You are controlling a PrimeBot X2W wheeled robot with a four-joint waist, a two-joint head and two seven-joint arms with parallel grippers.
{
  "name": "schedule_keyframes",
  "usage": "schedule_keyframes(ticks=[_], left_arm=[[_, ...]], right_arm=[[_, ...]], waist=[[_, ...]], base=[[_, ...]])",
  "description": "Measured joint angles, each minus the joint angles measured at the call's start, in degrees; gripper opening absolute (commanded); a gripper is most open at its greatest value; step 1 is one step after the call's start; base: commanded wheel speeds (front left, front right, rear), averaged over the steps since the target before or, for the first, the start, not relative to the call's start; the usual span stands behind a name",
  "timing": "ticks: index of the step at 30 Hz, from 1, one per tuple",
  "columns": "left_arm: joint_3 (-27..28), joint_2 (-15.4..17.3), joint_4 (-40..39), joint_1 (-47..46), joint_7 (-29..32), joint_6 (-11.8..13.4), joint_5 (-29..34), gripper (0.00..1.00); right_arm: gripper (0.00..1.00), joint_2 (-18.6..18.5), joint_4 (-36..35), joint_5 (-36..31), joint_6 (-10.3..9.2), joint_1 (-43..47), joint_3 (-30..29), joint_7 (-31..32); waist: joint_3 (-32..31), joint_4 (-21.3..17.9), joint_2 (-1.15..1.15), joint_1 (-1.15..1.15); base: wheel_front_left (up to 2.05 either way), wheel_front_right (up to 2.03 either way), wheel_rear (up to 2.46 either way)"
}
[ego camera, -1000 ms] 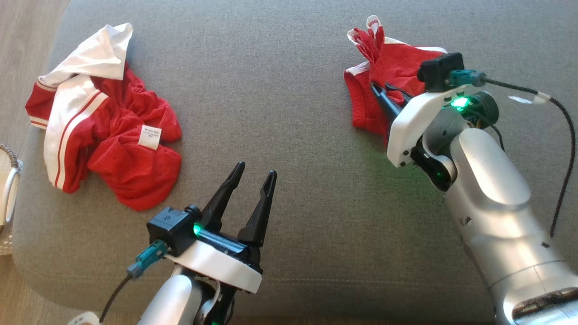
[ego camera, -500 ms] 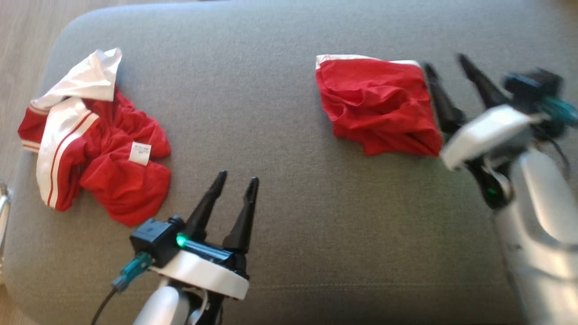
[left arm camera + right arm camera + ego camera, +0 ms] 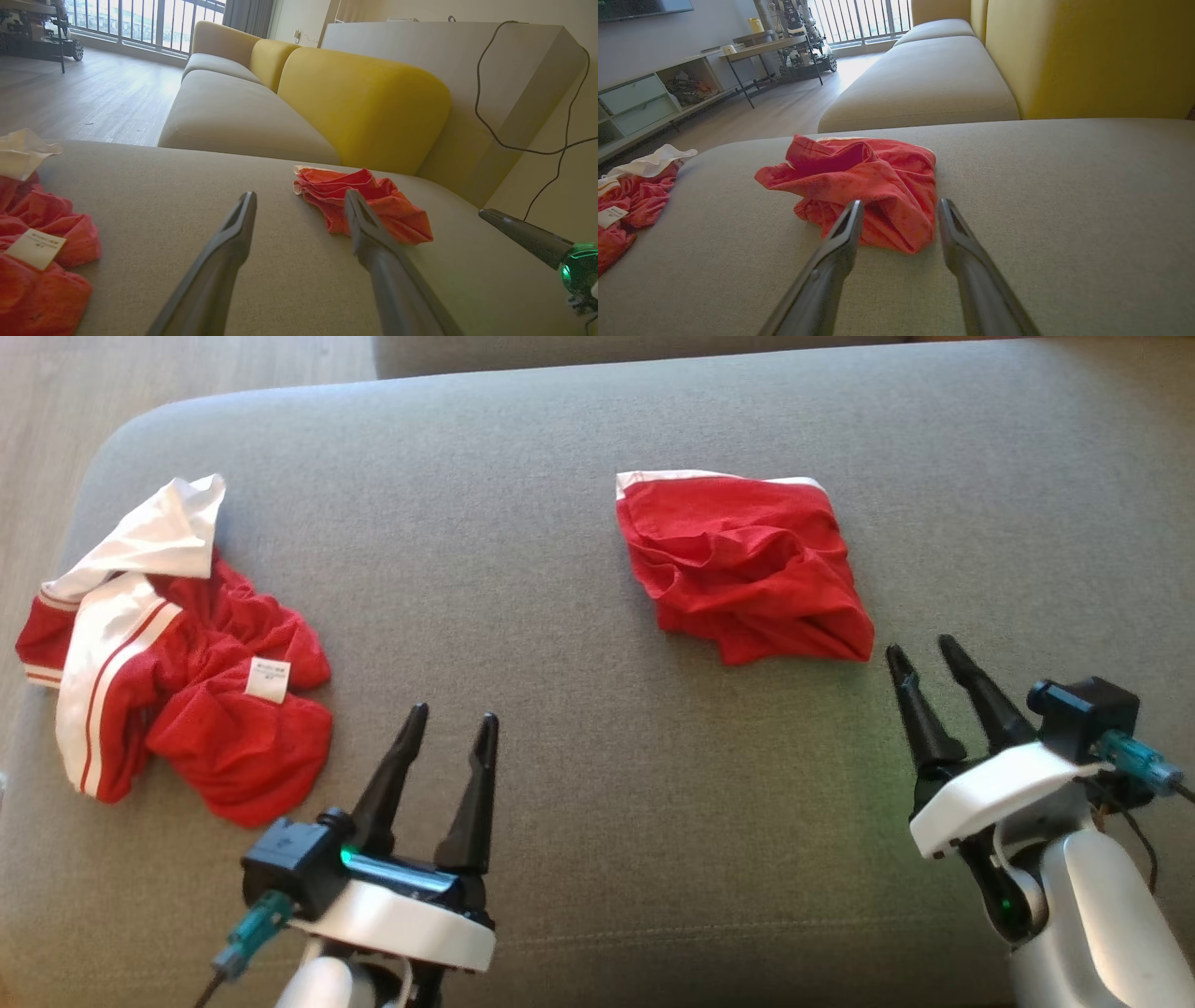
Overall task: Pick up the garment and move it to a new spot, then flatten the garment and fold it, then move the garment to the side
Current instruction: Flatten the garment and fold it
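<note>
Now the red garment (image 3: 747, 569) lies rumpled on the grey cushion (image 3: 560, 457); left gripper (image 3: 455, 712) and right gripper (image 3: 919, 646) gape empty.

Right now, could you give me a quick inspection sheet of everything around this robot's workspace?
Surface: grey sofa cushion, flat, carrying both garments.
Job's things: red garment, loosely folded and wrinkled, white trim at its far edge, lying just beyond the right gripper, now released.
Clutter: crumpled red-and-white garment with a white label, at the cushion's left end.
Grippers: left gripper open, holding nothing; right gripper open, holding nothing, tips short of the red garment.
Cables: left wrist cable and right wrist cable, both teal-plugged; black cable hanging on the wall.
Surroundings: yellow backrest, wooden floor, railed window.
</note>
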Motion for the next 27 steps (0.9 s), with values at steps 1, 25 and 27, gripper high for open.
schedule_keyframes(ticks=[1,25,27], left_arm=[[-0.3,0.0,0.0,0.0,0.0,0.0,0.1,1.0],[-6.8,-0.1,1.3,-3.4,0.0,-0.6,-1.2,1.0],[-6.8,-0.1,1.4,-3.4,0.0,-0.6,-1.2,1.0]], right_arm=[[0.0,0.1,-0.3,0.0,0.0,-0.1,0.0,0.3],[0.0,-6.7,42.0,-11.1,0.01,-33.0,7.8,-0.8],[0.0,-5.7,44.4,-10.6,0.01,-33.3,9.5,-2.0]], waist=[[0.1,0.2,0.0,0.0],[5.2,10.8,0.0,0.01],[5.0,10.8,0.0,0.0]], base=[[0.0,0.0,0.0],[0.0,0.0,0.0],[0.0,0.0,0.0]])
